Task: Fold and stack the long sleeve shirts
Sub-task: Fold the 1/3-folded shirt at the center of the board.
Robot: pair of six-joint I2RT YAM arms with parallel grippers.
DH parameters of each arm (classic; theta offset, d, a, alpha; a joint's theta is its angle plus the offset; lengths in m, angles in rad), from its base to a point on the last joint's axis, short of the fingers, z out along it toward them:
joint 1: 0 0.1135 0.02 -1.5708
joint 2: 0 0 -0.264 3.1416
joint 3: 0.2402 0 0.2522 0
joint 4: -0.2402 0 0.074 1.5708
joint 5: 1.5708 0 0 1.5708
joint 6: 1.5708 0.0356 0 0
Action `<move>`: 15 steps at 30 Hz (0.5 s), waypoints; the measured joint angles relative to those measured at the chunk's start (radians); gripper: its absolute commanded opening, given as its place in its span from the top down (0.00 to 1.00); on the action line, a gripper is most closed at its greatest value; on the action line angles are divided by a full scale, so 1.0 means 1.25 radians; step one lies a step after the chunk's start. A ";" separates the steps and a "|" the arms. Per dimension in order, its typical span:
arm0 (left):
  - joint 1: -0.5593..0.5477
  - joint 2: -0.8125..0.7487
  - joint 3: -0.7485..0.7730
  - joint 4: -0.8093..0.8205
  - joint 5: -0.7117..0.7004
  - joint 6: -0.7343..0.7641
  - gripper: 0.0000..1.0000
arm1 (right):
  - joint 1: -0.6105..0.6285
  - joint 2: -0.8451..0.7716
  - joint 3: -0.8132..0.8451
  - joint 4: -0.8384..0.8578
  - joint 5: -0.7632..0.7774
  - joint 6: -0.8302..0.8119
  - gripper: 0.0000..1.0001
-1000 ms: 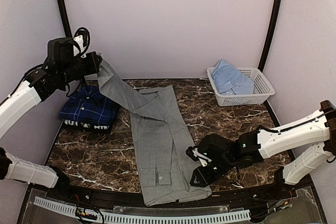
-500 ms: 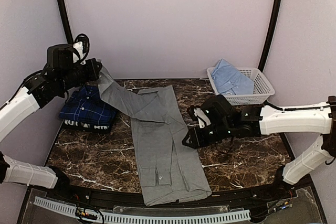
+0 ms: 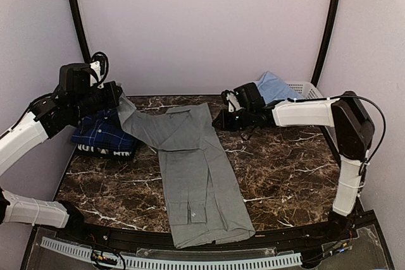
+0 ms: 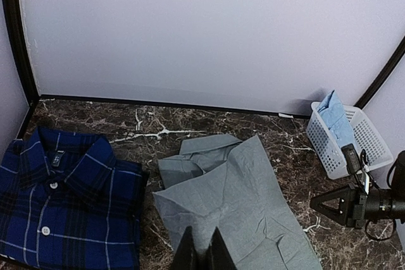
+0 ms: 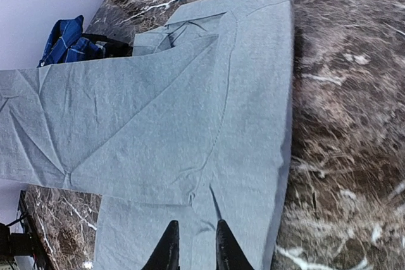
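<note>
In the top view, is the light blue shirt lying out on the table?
No, the light blue shirt sits inside the white basket at the table's far right corner.

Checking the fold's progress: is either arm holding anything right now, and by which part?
The left gripper holds the grey shirt by a sleeve. The right gripper holds nothing; its jaws stand apart over the shirt's edge.

I am working in what looks like a robot test booth in a lab. Plain pale walls close the scene on the left, far and right sides, and black poles rise at the far corners. The left arm and right arm share a dark marble-patterned tabletop, and a white slotted cable duct with loose wiring runs along its near edge.
</note>
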 measured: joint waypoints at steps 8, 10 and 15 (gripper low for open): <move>-0.005 -0.002 -0.031 -0.007 0.021 -0.011 1.00 | -0.027 0.283 0.261 0.051 -0.085 -0.003 0.89; -0.007 -0.003 -0.039 -0.008 0.036 -0.011 1.00 | -0.032 0.348 0.335 0.052 -0.099 -0.001 0.89; -0.010 -0.017 -0.058 -0.012 0.077 -0.013 1.00 | -0.055 0.492 0.510 0.050 -0.123 0.017 0.88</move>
